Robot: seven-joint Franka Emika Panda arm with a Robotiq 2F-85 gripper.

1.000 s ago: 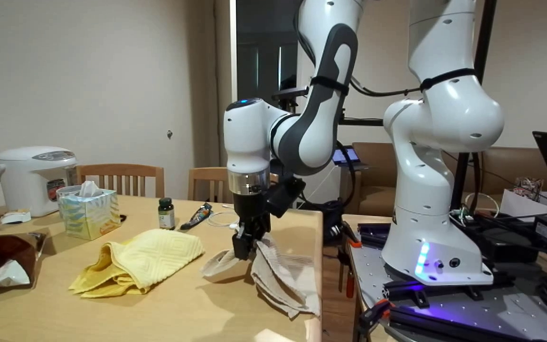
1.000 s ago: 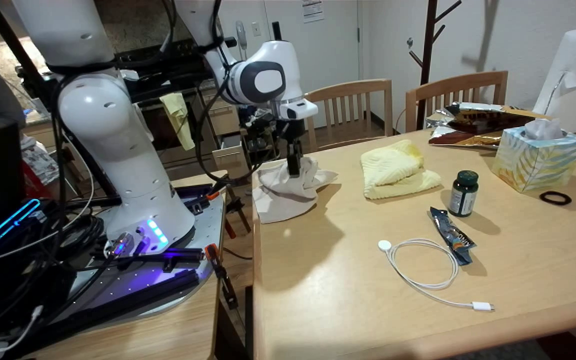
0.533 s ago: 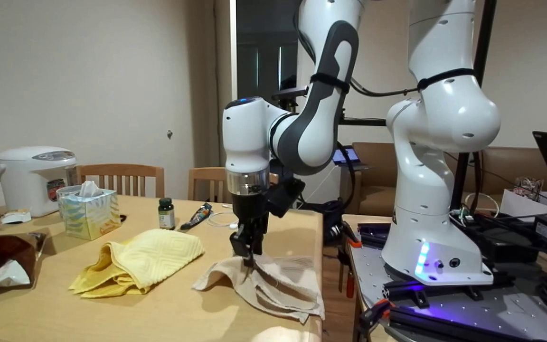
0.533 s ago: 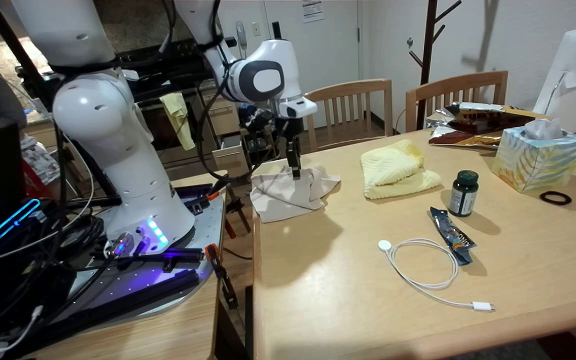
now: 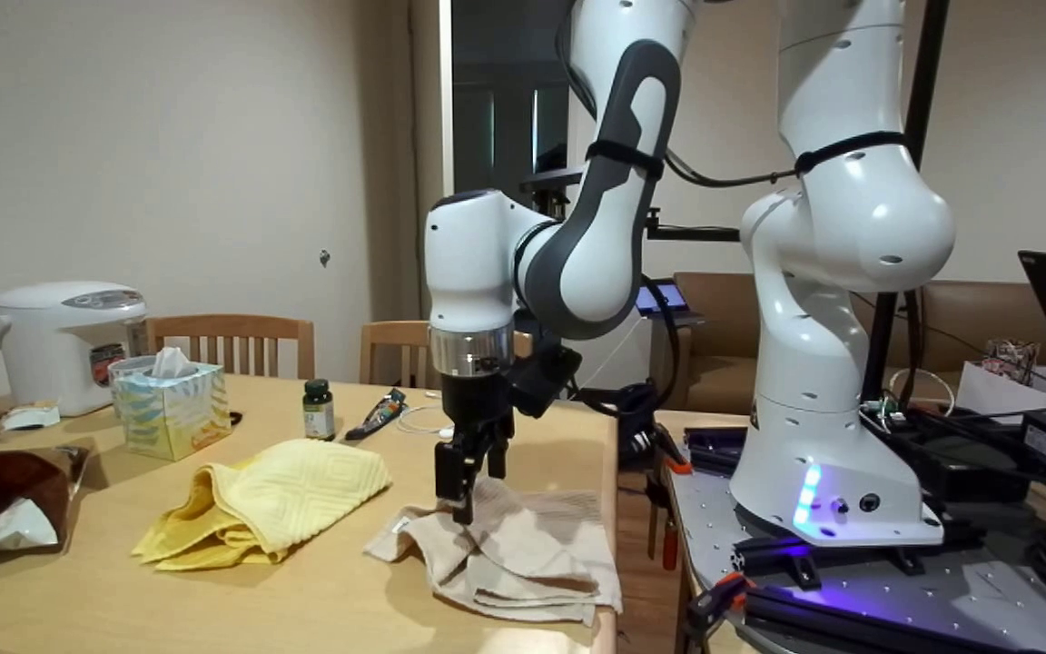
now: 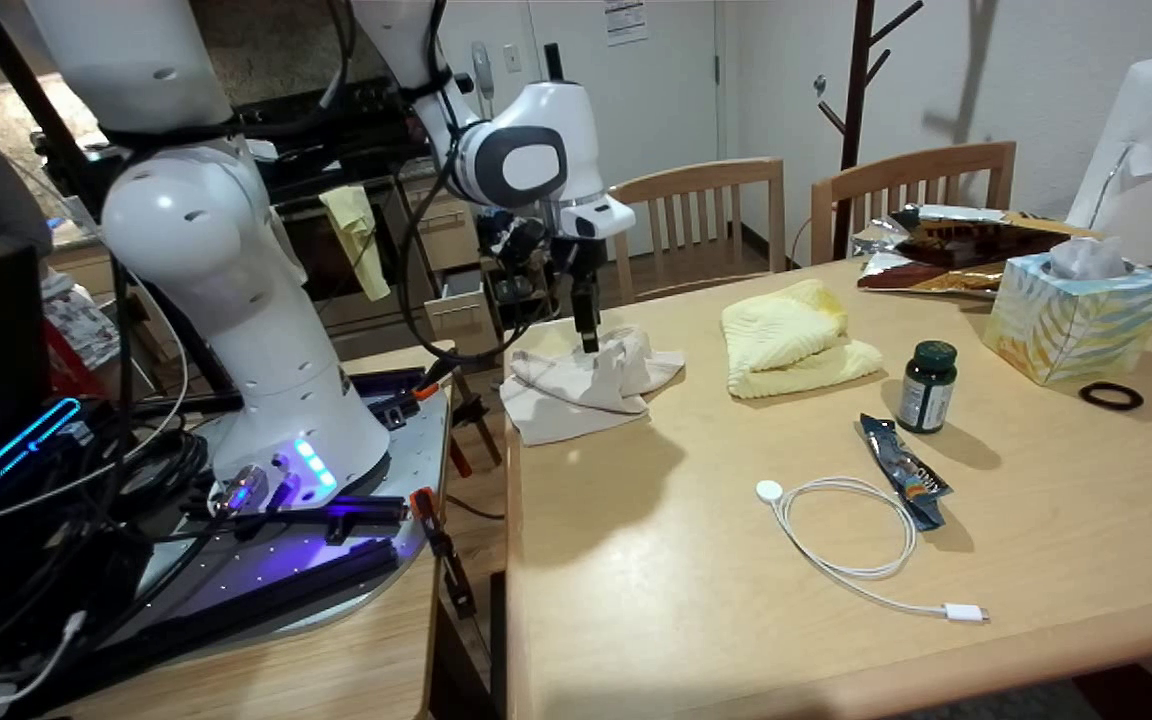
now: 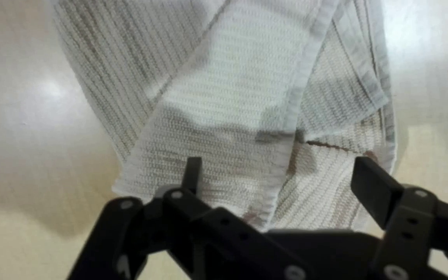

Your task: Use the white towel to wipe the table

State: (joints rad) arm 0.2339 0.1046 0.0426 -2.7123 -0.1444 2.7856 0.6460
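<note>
Black jaws wide apart over the white towel (image 7: 235, 109), contact unclear.

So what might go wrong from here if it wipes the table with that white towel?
The gripper is open above the white towel, which lies in loose folds, so it might pinch only the top layer. The towel also sits at the edge of the table, so it could slip off. A wide wipe might drag the yellow cloth or tip the upright bottle.
</note>
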